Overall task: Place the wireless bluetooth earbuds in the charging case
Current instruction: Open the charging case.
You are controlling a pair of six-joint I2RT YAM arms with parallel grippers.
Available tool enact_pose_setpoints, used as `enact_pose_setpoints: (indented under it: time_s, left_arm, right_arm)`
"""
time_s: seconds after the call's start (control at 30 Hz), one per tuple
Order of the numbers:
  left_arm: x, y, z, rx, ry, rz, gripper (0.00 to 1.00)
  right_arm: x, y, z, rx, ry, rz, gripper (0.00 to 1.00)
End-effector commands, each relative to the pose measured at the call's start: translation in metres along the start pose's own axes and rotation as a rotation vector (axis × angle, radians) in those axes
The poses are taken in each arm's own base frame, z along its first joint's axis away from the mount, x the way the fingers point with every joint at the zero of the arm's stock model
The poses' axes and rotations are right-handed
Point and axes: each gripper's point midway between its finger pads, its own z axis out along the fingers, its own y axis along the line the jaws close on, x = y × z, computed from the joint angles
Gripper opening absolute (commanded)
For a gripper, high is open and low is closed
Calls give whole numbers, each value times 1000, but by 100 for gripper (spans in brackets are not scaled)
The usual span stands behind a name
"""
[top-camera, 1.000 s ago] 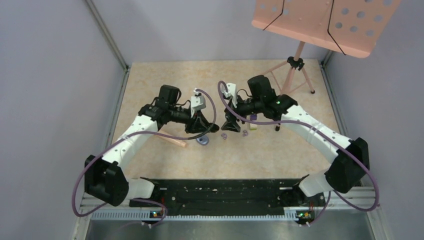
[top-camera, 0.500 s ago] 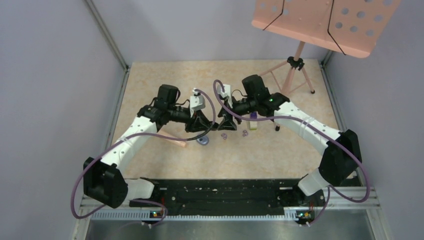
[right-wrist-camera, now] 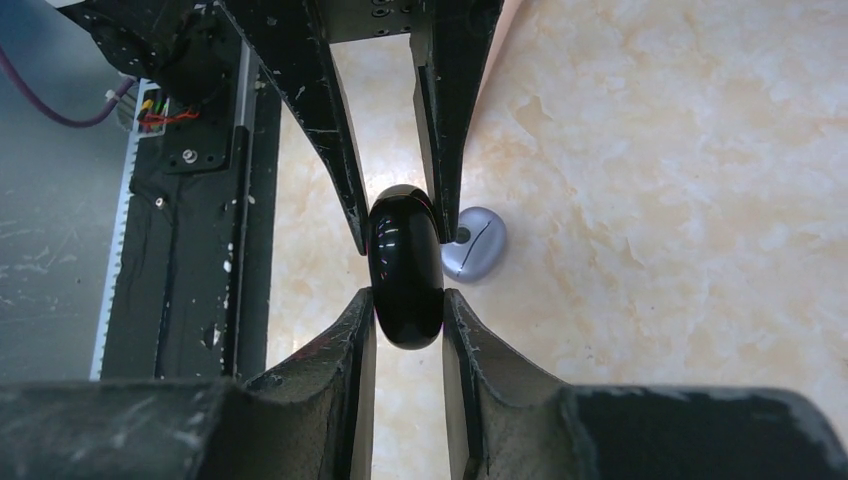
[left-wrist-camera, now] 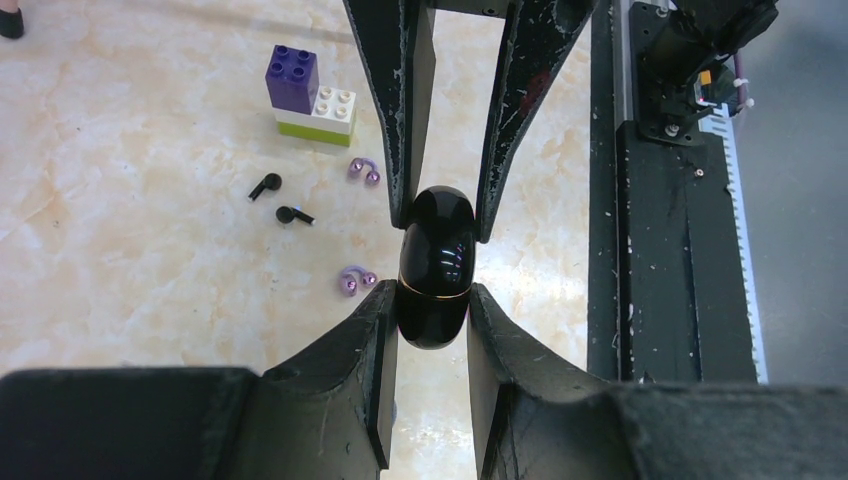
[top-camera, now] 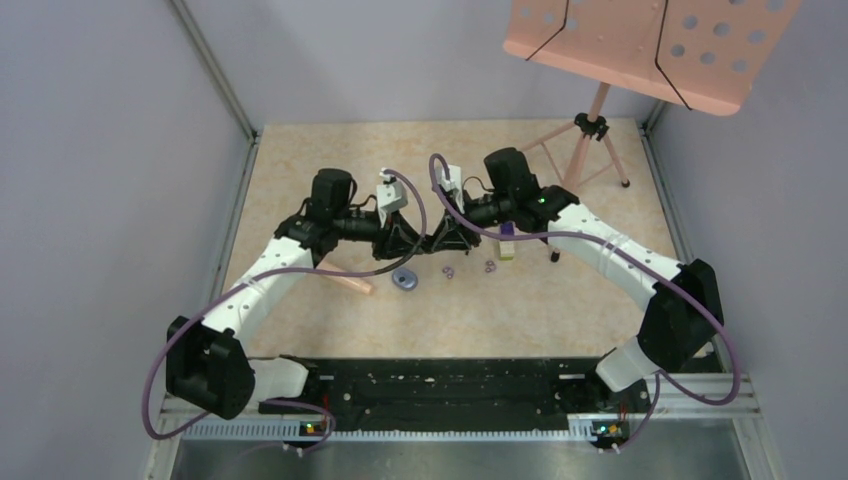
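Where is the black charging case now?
Centre of both wrist views: the black charging case is clamped between the left tool and right tool, over mid-table.

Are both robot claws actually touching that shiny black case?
Touching. In the left wrist view the left gripper clamps the black case with no gap; the right wrist view shows the right gripper doing likewise.

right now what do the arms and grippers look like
The left arm and right arm have white links between bulky black joints, each trailed by a looping purple cable. The left gripper and right gripper have two black tapered fingers, scuffed with pale scratches. A green light glows on the right arm.
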Motion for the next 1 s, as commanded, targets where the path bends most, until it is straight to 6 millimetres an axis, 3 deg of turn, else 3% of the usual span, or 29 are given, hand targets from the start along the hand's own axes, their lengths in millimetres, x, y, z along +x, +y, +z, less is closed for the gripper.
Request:
enact_pose_setpoints:
  time_s: [0.0, 0.2, 0.5, 0.67, 0.97]
  left_arm:
    - [-18, -5, 2, 19, -68, 10, 4]
    - [-7, -3, 4, 6, -57, -50, 44]
    - [3, -7, 9, 35, -63, -131, 43]
    - [8, -5, 12, 19, -70, -170, 50]
    - [15, 1, 12, -5, -66, -207, 55]
  right_arm:
    - [-18, -5, -2, 37, -44, -57, 13]
    - [-20, -7, -9, 84, -34, -61, 6]
    - [-17, -8, -12, 104, -23, -49, 4]
    - [-21, -8, -12, 107, -31, -31, 3]
    - [-24, -5, -16, 112, -39, -28, 0]
